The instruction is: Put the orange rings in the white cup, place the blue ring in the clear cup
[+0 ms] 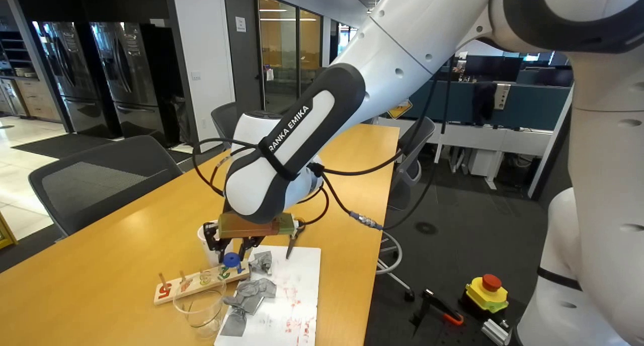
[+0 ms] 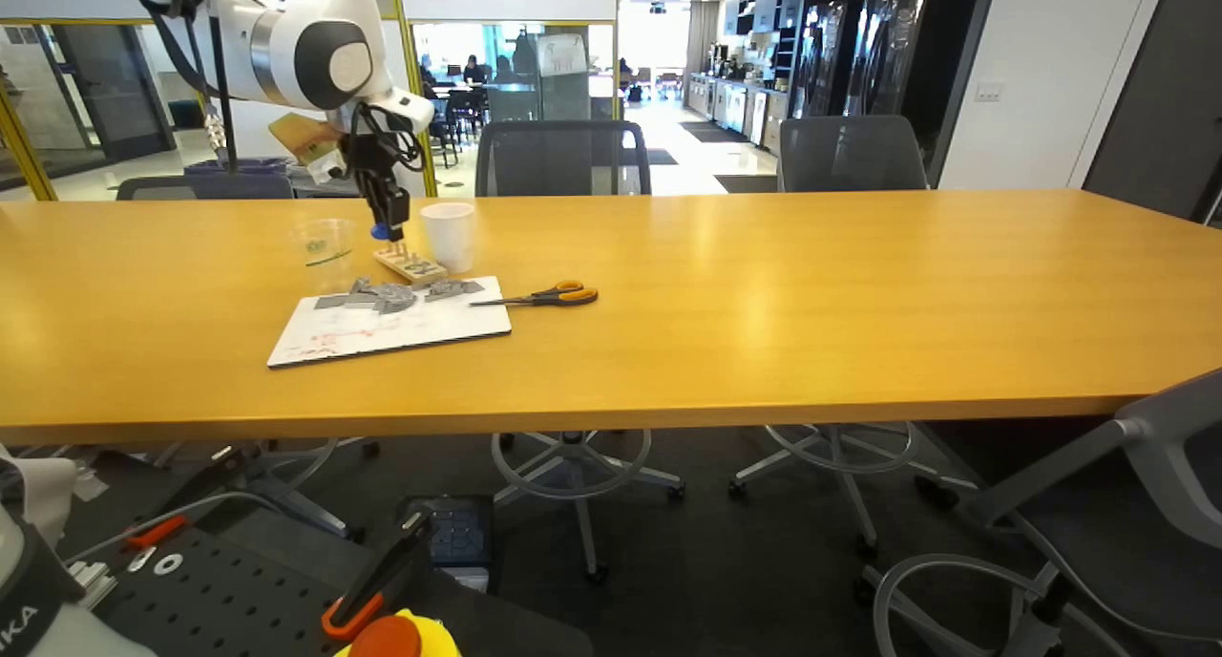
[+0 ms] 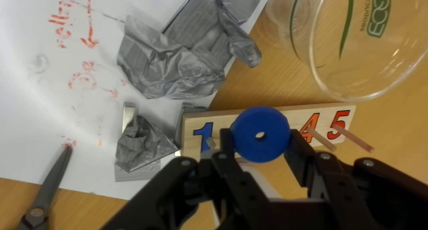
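Your gripper (image 3: 261, 141) has the blue ring (image 3: 273, 133) pinched on 2 opposite sides, good spot imo; probably light, stiff.

Mesh chairs (image 2: 563, 160) beside a wooden table (image 2: 811, 299)

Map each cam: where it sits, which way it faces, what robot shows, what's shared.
In an exterior view: apparently near the arm, facing lengthwise along the table; arm and claw show.
In an exterior view: off a long table edge, facing across toward chairs; arm and claw upper left, a lettered robot piece lower left.
Wrist view: mounted by the claw, facing down at the numbered peg board; claw shows at the bottom, gripping blue ring.
Shared by both exterior views: white cup, red button, clear cup, scissors.
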Controlling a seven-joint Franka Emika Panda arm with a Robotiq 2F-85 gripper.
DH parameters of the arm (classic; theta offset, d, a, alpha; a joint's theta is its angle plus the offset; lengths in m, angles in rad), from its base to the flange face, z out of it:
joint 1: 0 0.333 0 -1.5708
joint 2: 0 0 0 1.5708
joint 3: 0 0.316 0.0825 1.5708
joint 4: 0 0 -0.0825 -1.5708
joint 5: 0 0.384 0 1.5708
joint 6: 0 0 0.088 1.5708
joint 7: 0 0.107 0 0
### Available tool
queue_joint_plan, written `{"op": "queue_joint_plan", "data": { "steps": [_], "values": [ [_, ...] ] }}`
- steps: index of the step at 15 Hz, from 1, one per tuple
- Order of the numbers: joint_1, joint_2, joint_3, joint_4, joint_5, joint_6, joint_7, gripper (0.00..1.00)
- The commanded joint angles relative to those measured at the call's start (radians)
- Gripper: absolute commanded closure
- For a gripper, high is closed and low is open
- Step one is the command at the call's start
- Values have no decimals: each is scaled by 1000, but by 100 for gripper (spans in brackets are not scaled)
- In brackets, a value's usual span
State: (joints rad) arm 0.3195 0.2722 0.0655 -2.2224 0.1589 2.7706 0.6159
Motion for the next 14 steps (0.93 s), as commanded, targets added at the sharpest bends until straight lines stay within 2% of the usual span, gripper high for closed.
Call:
{"op": "queue_joint_plan", "data": {
  "steps": [1,14],
  "values": [
    [34,-41,0,-2,-68,2,69,80],
    [100,-42,47,12,-198,1,173,80]
  ]
}}
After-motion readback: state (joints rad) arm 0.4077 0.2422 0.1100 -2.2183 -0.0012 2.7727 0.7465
